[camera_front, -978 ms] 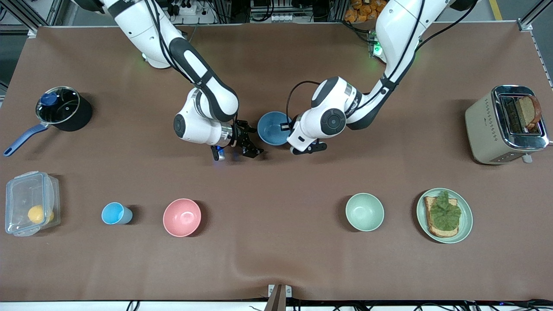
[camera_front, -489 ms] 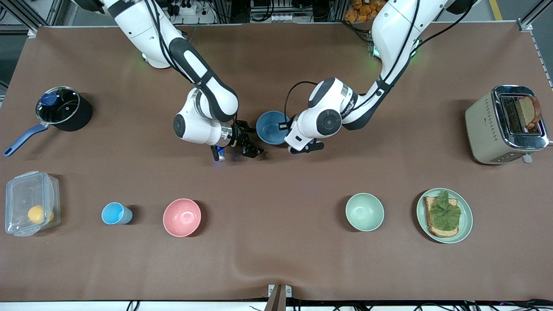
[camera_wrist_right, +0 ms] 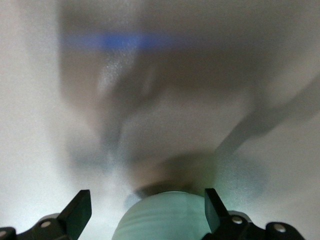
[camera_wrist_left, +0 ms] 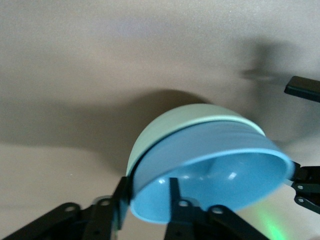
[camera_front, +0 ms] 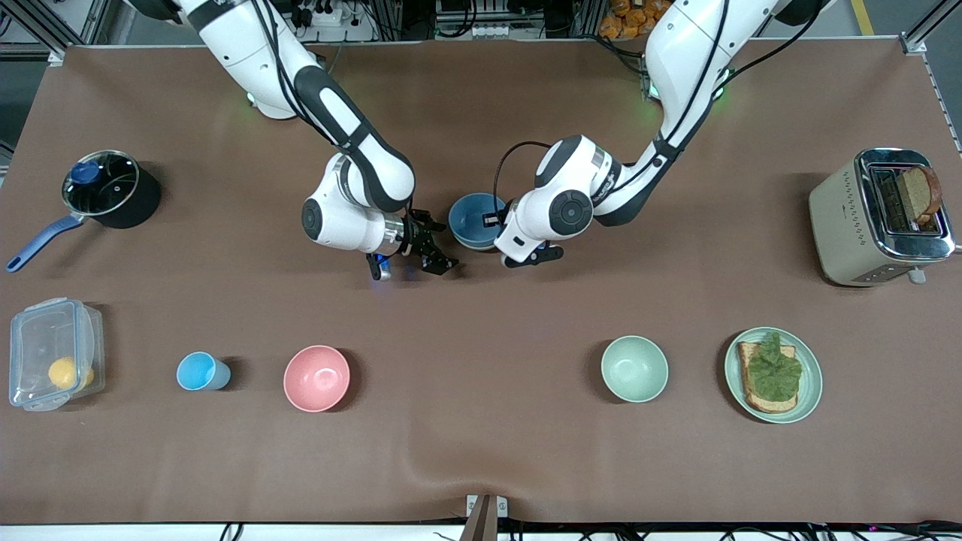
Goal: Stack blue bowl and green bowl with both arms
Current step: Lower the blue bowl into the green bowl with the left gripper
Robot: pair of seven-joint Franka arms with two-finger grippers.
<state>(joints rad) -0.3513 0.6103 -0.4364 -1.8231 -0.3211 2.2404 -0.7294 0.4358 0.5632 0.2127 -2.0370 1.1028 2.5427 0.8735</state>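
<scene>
Jaws of the left gripper are seen straddling the rim of the blue bowl, slightly parted; those of the right gripper are spread wide, beside it. The left wrist view shows the green bowl nested beneath the blue one. Bare desk surrounds the stack; a paler green bowl lies nearer the front camera.

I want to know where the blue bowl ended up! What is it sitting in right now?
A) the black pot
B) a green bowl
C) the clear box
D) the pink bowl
B: in the left wrist view the blue bowl is nested in a green bowl, whose pale rim shows around it, in the middle of the table between the two arms.
</scene>
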